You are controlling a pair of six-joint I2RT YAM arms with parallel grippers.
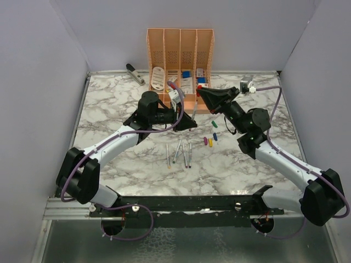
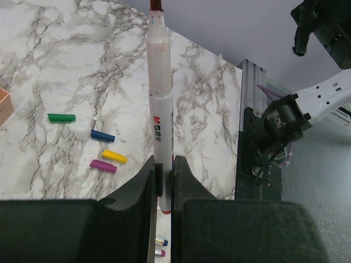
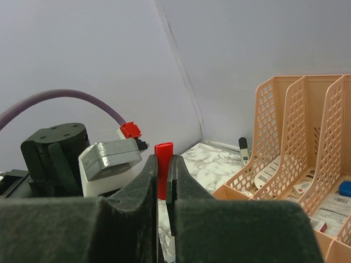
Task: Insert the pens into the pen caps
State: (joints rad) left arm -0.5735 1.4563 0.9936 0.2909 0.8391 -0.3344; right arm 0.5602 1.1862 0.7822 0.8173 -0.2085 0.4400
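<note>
My left gripper (image 1: 188, 123) (image 2: 163, 171) is shut on a whitish-grey pen (image 2: 161, 104) (image 1: 194, 112) with a red tip that points away from the fingers. My right gripper (image 1: 201, 92) (image 3: 162, 162) is shut on the red cap (image 3: 163, 151), held upright above the table near the organiser. The two grippers are close, with pen and cap apart. Green (image 1: 214, 124) (image 2: 60, 117), blue (image 1: 215, 137) (image 2: 102, 136), yellow (image 1: 210, 142) (image 2: 114, 156) and purple (image 1: 205, 141) (image 2: 103, 166) caps lie on the table. Several more pens (image 1: 178, 152) lie side by side in the middle.
An orange organiser (image 1: 180, 41) (image 3: 296, 126) with blue-and-white boxes stands at the back centre. A black-and-white marker (image 1: 134, 72) (image 3: 243, 149) lies to its left. Grey walls close in the marble table (image 1: 109, 109) on three sides.
</note>
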